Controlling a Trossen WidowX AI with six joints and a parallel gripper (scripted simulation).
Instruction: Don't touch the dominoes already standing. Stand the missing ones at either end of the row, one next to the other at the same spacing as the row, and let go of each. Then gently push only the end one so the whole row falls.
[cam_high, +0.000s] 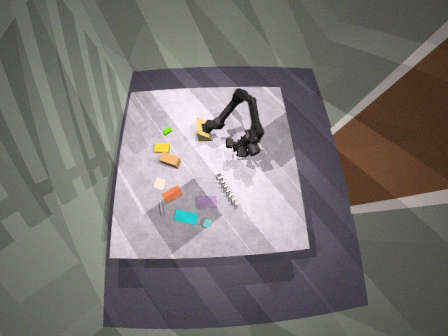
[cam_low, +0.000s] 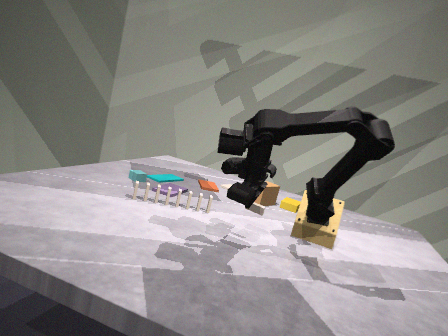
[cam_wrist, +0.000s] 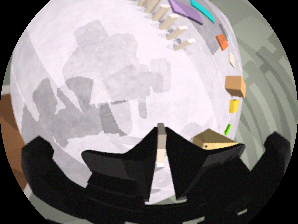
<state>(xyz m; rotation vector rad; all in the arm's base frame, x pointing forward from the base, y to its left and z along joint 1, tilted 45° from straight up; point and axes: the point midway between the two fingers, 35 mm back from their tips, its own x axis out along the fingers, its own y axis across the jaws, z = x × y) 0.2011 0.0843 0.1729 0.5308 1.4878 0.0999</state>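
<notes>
The gripper (cam_low: 252, 200) hangs above the grey table (cam_low: 100, 240), raised off the surface and tilted, with its fingers clamped on a pale domino (cam_wrist: 160, 152) that shows in the wrist view as a thin cream sliver between the two dark fingers. In the exterior view the piece (cam_low: 258, 208) pokes out below the fingertips as a small cream block, though at that size its exact tilt is hard to judge. The standing row of dominoes (cam_low: 172, 195) sits to the left of the gripper in that view, eight upright cream pieces evenly spaced, and the held piece is near the row's closest end but clearly apart from it and above the table. From the top the row (cam_high: 226, 190) runs diagonally, well below the arm's wrist (cam_high: 243, 144). Beyond the row lie flat coloured blocks: a teal slab (cam_low: 165, 177), a purple tile (cam_low: 172, 189), an orange tile (cam_low: 208, 185), a tan block (cam_low: 270, 193) just behind the gripper, and a yellow block (cam_low: 290, 203) beside the arm's base (cam_low: 318, 224). Two thin pale pieces (cam_high: 161, 208) lie near the orange tile in the top view, possibly spare dominoes.
</notes>
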